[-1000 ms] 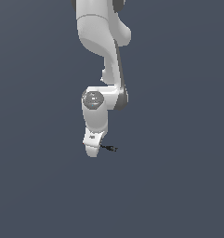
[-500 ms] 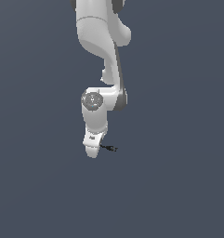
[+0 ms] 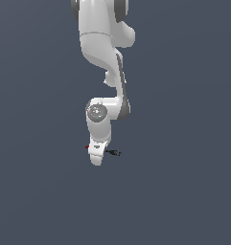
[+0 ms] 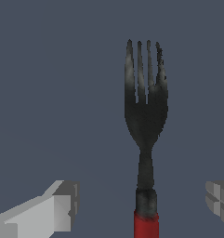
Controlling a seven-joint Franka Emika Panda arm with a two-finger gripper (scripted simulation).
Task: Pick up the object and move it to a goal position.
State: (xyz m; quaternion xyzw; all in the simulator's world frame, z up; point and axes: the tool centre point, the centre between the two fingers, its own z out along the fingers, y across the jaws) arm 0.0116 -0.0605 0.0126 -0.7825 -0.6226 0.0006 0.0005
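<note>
Hanging low over the plain dark grey-blue surface (image 3: 184,191), the white jointed Panda arm (image 3: 105,72) with its pale grey two-fingered gripper (image 4: 141,204), coming down from the upper edge of the exterior view. Lying flat on that surface, a small fork with dark metal tines and neck and a red handle (image 4: 145,139). Showing in the wrist view between the two grey fingers (image 4: 57,207), touching neither of them, with a wide gap at each side; fingers standing well apart and holding nothing. In the exterior view, peeking out from under the hand: the red end at the exterior view's left, the dark tines (image 3: 113,152) at the exterior view's right. No counter edge or corner showing in either view, so impossible to place the fork by them.
</note>
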